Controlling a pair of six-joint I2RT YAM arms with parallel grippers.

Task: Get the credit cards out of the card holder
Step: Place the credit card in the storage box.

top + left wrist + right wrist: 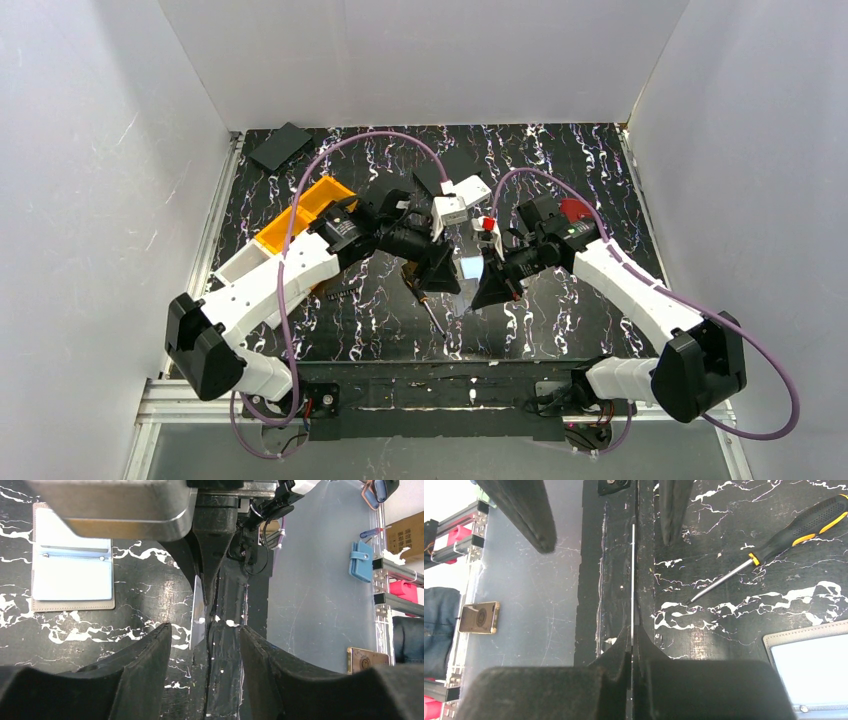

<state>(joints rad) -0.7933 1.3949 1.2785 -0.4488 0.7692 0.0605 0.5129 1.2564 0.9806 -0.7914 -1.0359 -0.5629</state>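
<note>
The card holder (pixel 72 560) lies open on the black marbled table, pale blue inside with a zip pocket; it also shows in the top view (pixel 468 267) and the right wrist view (pixel 809 670). My right gripper (pixel 631 640) is shut on a thin credit card (pixel 632 580), seen edge-on and held upright above the table's near edge. The card also shows in the left wrist view (pixel 198 610). My left gripper (pixel 205 630) is open, with its fingers (pixel 524 510) standing on either side of the card's free end, not touching it. Both grippers meet in the middle of the top view.
A black and yellow screwdriver (pixel 774 545) lies beside the card holder, under the left gripper (pixel 425 300). An orange bin (pixel 300 215), a white square box (pixel 455 200), flat black rectangles (pixel 280 147) and a red object (pixel 575 210) sit further back.
</note>
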